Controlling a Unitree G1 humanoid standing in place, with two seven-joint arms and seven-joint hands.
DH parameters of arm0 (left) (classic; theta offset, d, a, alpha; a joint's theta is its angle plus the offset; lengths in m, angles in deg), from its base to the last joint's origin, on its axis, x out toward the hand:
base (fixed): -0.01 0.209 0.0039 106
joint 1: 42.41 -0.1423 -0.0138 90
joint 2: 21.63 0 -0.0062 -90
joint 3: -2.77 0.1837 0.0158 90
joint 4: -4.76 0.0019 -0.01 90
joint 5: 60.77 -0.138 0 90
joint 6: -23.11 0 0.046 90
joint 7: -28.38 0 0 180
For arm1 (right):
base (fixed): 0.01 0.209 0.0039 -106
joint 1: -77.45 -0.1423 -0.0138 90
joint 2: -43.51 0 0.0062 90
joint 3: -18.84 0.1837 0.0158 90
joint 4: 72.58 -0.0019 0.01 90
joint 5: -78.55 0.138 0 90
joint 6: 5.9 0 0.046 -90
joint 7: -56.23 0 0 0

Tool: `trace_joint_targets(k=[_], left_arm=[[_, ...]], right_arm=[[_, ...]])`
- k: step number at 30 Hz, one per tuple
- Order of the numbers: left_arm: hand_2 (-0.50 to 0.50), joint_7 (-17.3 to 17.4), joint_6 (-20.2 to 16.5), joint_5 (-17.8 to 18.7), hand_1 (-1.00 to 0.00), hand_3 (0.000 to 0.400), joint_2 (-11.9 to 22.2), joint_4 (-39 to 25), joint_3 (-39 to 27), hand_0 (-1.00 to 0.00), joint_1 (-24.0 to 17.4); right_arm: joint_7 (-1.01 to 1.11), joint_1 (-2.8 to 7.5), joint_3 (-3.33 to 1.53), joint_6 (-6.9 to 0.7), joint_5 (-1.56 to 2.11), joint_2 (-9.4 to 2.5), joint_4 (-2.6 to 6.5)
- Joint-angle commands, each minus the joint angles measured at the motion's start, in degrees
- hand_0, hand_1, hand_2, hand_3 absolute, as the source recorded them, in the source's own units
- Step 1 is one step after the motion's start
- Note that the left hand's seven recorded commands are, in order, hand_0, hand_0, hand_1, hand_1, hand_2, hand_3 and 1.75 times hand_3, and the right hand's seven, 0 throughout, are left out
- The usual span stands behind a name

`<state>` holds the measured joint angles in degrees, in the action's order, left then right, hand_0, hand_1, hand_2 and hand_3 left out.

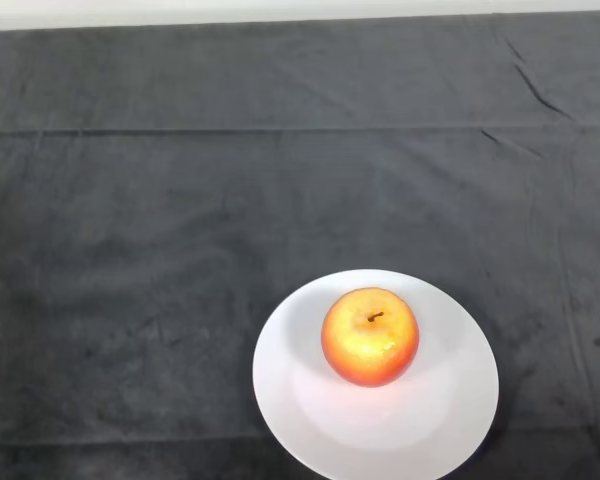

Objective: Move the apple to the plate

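A red and yellow apple (370, 336) stands upright, stem up, on a white round plate (440, 420). It rests a little above the plate's middle. The plate lies on the dark cloth near the lower edge of the head view, right of centre, and its bottom rim is cut off by the frame.
The dark cloth (180, 220) covers the whole table, with a fold line across the far part and a few creases at the upper right. A pale strip of the table's far edge (280, 10) runs along the top.
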<state>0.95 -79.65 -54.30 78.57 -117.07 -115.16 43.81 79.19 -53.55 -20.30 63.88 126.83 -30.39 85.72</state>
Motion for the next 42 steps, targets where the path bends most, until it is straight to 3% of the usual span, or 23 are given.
trace_joint_targets(k=[1,17,29,42], left_arm=[[0.0,-1.1,1.2,0.1,0.0,0.0,-1.0,2.2,-3.3,0.0,-1.6],[0.0,-1.9,7.2,2.5,0.0,0.0,-2.3,6.6,-11.3,0.0,-2.6],[0.0,-5.9,6.9,1.1,0.0,0.0,-3.8,5.0,-10.7,0.0,-1.5],[0.0,-7.1,6.7,1.4,0.0,0.0,-3.4,4.7,-10.0,0.0,-1.6]], right_arm=[[0.02,0.26,1.03,0.33,0.92,0.62,-0.18],[0.03,0.24,1.04,0.32,0.93,0.64,-0.13],[0.05,0.23,1.05,0.32,0.93,0.66,-0.08],[0.07,0.21,1.05,0.32,0.93,0.68,-0.04]])
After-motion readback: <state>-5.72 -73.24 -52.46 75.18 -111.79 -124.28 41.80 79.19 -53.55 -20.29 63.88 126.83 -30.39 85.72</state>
